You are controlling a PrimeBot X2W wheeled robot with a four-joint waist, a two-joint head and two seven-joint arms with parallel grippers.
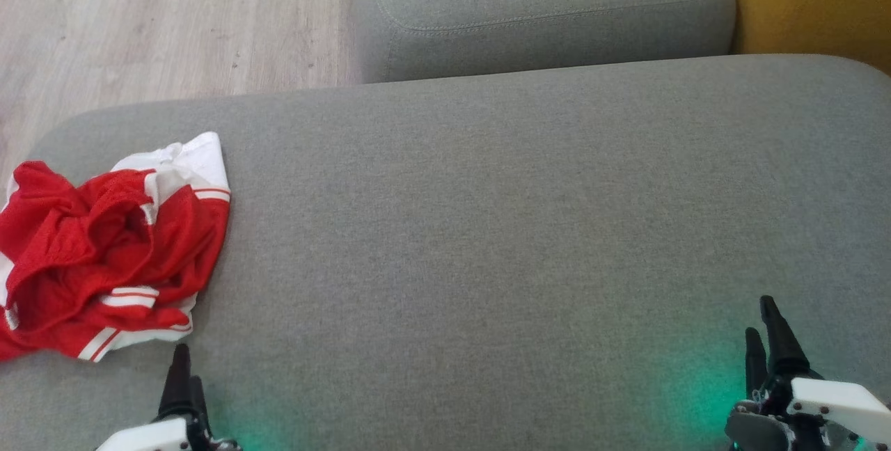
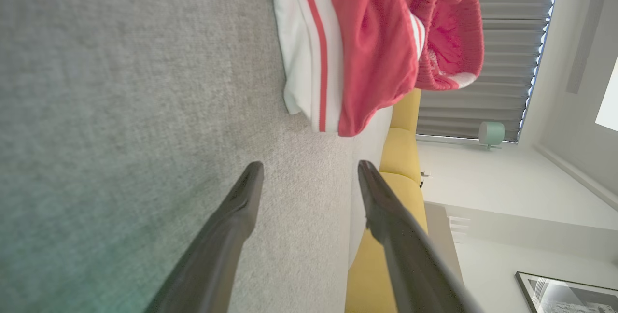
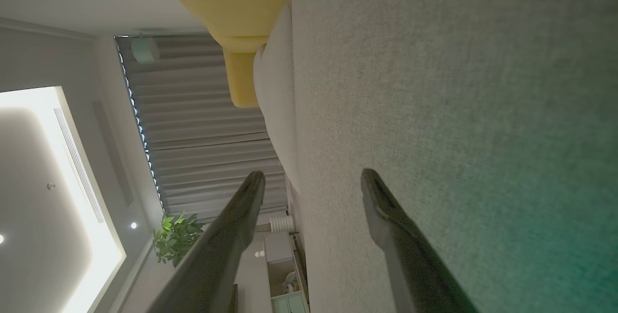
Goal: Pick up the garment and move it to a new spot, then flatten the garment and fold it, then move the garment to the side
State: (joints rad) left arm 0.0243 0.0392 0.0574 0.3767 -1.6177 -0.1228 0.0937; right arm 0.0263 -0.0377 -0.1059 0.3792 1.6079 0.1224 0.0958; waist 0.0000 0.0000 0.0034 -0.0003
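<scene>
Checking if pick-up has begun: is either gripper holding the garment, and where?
Nothing is held: left gripper and right gripper stand open, clear of the crumpled red-and-white garment.

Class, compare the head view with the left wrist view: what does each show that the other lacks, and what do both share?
Head view's own: the pale wood-plank floor and the open right gripper. Left wrist view's own: grey pleated curtains and a framed black-and-white picture. Shared: the crumpled red-and-white mesh garment, the grey fabric sofa seat and the open left gripper.
</scene>
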